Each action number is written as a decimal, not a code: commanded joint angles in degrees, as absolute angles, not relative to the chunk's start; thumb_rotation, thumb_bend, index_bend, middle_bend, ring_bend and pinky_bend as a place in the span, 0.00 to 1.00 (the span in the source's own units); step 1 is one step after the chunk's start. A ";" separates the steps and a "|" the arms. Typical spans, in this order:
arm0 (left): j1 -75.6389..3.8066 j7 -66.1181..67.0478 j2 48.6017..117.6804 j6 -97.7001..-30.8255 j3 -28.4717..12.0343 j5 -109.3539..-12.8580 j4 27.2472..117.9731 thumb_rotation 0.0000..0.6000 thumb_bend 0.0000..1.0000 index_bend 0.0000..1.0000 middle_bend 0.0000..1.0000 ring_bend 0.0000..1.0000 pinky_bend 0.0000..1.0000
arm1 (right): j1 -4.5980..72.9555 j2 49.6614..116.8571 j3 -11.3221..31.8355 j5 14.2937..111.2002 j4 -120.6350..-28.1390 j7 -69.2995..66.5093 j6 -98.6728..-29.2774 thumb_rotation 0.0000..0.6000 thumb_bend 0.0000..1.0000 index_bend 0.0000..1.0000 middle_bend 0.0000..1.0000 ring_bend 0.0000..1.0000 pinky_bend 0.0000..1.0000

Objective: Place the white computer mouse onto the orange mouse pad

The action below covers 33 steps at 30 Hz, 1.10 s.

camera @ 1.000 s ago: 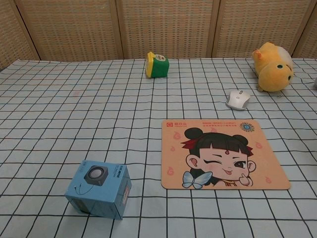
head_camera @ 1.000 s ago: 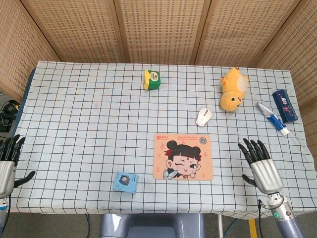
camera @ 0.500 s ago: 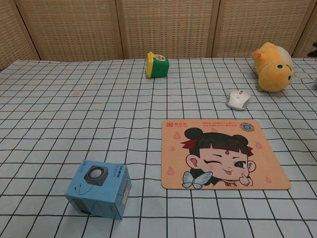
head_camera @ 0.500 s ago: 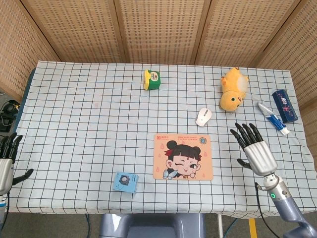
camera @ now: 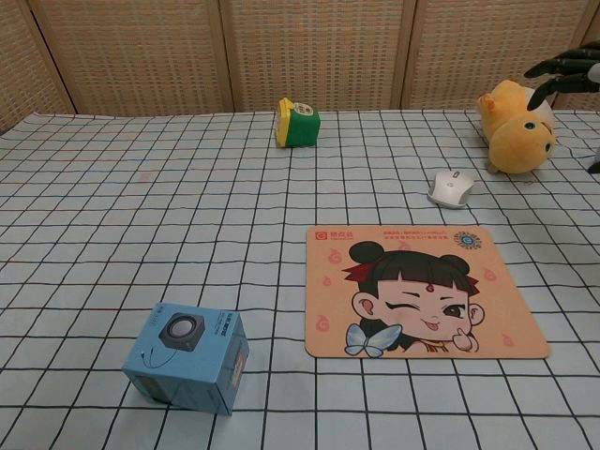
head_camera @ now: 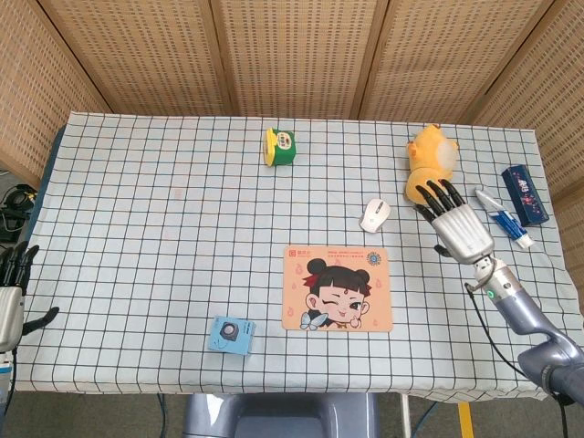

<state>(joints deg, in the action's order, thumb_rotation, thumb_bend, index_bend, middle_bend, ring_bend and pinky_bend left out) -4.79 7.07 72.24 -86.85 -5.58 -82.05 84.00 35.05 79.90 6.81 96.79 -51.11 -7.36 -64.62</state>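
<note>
The white computer mouse (head_camera: 375, 215) (camera: 452, 187) lies on the checked cloth just beyond the far right corner of the orange mouse pad (head_camera: 336, 287) (camera: 424, 289), which shows a cartoon girl. My right hand (head_camera: 453, 223) hovers to the right of the mouse with its fingers spread and nothing in it; its dark fingertips (camera: 553, 67) show at the right edge of the chest view. My left hand (head_camera: 11, 292) sits at the table's near left edge, fingers apart, empty.
A yellow plush toy (head_camera: 429, 162) lies just behind my right hand. A green and yellow box (head_camera: 282, 146) stands at the back, a blue speaker box (head_camera: 230, 335) near the front, and a toothpaste tube (head_camera: 500, 217) and dark blue box (head_camera: 524, 194) at the right.
My right hand has risen from the near right edge and moved forward and left, towards the mouse and the plush toy. My left hand has drawn slightly back off the left edge.
</note>
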 commanded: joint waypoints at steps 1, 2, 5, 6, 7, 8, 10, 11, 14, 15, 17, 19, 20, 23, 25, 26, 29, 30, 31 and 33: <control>-4.92 7.27 72.36 -86.73 -5.77 -81.79 83.86 1.00 0.00 0.00 0.00 0.00 0.00 | 38.81 83.61 5.46 97.08 -44.82 -10.32 -60.80 1.00 0.21 0.30 0.16 0.05 0.09; -4.97 7.32 72.40 -86.70 -5.84 -81.68 83.80 1.00 0.00 0.00 0.00 0.00 0.00 | 39.36 84.34 5.15 97.20 -43.56 -10.82 -60.35 1.00 0.21 0.30 0.16 0.05 0.10; -5.08 7.42 72.48 -86.55 -5.96 -81.40 83.58 1.00 0.00 0.00 0.00 0.00 0.00 | 40.78 86.61 4.19 97.46 -39.69 -12.38 -59.36 1.00 0.21 0.31 0.17 0.05 0.10; -5.10 7.45 72.53 -86.51 -6.00 -81.31 83.50 1.00 0.00 0.00 0.00 0.00 0.00 | 41.17 87.29 3.94 97.48 -38.63 -12.91 -59.05 1.00 0.21 0.31 0.17 0.06 0.10; -5.15 7.50 72.58 -86.42 -6.06 -81.13 83.37 1.00 0.00 0.00 0.00 0.00 0.00 | 41.78 88.26 3.63 97.46 -37.13 -13.56 -58.44 1.00 0.21 0.31 0.17 0.06 0.10; -5.19 7.50 72.62 -86.33 -6.13 -80.99 83.27 1.00 0.00 0.00 0.00 0.00 0.00 | 42.21 88.97 3.44 97.41 -36.03 -14.05 -58.04 1.00 0.21 0.31 0.17 0.06 0.10; -5.28 7.44 72.69 -86.12 -6.26 -80.66 83.07 1.00 0.00 0.00 0.00 0.00 0.00 | 43.07 90.46 2.96 97.42 -33.92 -15.41 -57.56 1.00 0.21 0.32 0.17 0.06 0.11; -5.32 7.44 72.72 -86.05 -6.32 -80.53 82.98 1.00 0.00 0.00 0.00 0.00 0.00 | 43.40 91.04 2.72 97.50 -33.11 -15.87 -57.54 1.00 0.21 0.32 0.17 0.06 0.11; -5.48 7.41 72.84 -85.72 -6.47 -80.12 82.67 1.00 0.00 0.00 0.00 0.00 0.00 | 44.44 92.85 1.79 97.96 -30.80 -17.26 -57.56 1.00 0.21 0.32 0.17 0.06 0.11; -5.50 7.40 72.86 -85.68 -6.49 -80.06 82.63 1.00 0.00 0.00 0.00 0.00 0.00 | 44.59 93.14 1.62 98.00 -30.34 -17.47 -57.54 1.00 0.21 0.32 0.17 0.06 0.11; -5.59 7.33 72.91 -85.44 -6.55 -79.82 82.44 1.00 0.00 0.00 0.00 0.00 0.00 | 45.43 94.40 0.90 98.37 -28.67 -17.80 -57.10 1.00 0.21 0.32 0.17 0.06 0.11; -5.67 7.25 72.99 -85.19 -6.62 -79.51 82.20 1.00 0.00 0.00 0.00 0.00 0.00 | 46.22 95.75 0.47 98.29 -26.90 -18.55 -56.20 1.00 0.21 0.32 0.17 0.06 0.11; -5.70 7.21 73.03 -85.08 -6.65 -79.38 82.11 1.00 0.00 0.00 0.00 0.00 0.00 | 46.51 96.27 0.31 98.25 -26.20 -18.93 -55.92 1.00 0.21 0.32 0.17 0.06 0.11; -5.80 7.12 73.10 -84.86 -6.77 -79.04 81.85 1.00 0.00 0.00 0.00 0.00 0.00 | 47.42 97.87 -0.20 98.16 -23.66 -19.86 -55.31 1.00 0.21 0.29 0.16 0.06 0.11; -5.90 7.15 73.19 -84.71 -6.88 -78.81 81.66 1.00 0.00 0.00 0.00 0.00 0.00 | 48.24 98.88 -0.64 98.20 -21.79 -20.28 -54.45 1.00 0.21 0.26 0.16 0.06 0.11; -5.93 7.18 73.24 -84.64 -6.90 -78.71 81.58 1.00 0.00 0.00 0.00 0.00 0.00 | 48.55 99.21 -0.91 98.28 -21.07 -20.47 -54.12 1.00 0.21 0.25 0.15 0.06 0.11; -6.02 7.26 73.36 -84.41 -7.01 -78.31 81.35 1.00 0.00 0.00 0.00 0.00 0.00 | 49.36 99.98 -1.94 98.73 -18.98 -21.25 -53.39 1.00 0.21 0.25 0.15 0.06 0.11; -6.06 7.33 73.41 -84.27 -7.05 -78.13 81.27 1.00 0.00 0.00 0.00 0.00 0.00 | 49.60 100.16 -2.35 98.95 -18.32 -21.36 -53.13 1.00 0.21 0.25 0.15 0.06 0.11; -6.08 7.40 73.45 -84.19 -7.08 -78.00 81.21 1.00 0.00 0.00 0.00 0.00 0.00 | 49.77 100.31 -2.75 99.16 -17.77 -21.58 -52.86 1.00 0.21 0.26 0.15 0.06 0.11; -6.11 7.53 73.54 -84.16 -7.12 -77.86 81.12 1.00 0.00 0.00 0.00 0.00 0.00 | 49.93 100.58 -3.41 99.41 -16.94 -22.21 -52.53 1.00 0.21 0.27 0.15 0.06 0.11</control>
<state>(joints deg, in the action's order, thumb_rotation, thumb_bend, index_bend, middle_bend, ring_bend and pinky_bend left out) -6.11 7.52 73.53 -84.17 -7.11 -77.87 81.13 49.73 100.35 -3.09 99.19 -17.27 -21.91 -52.79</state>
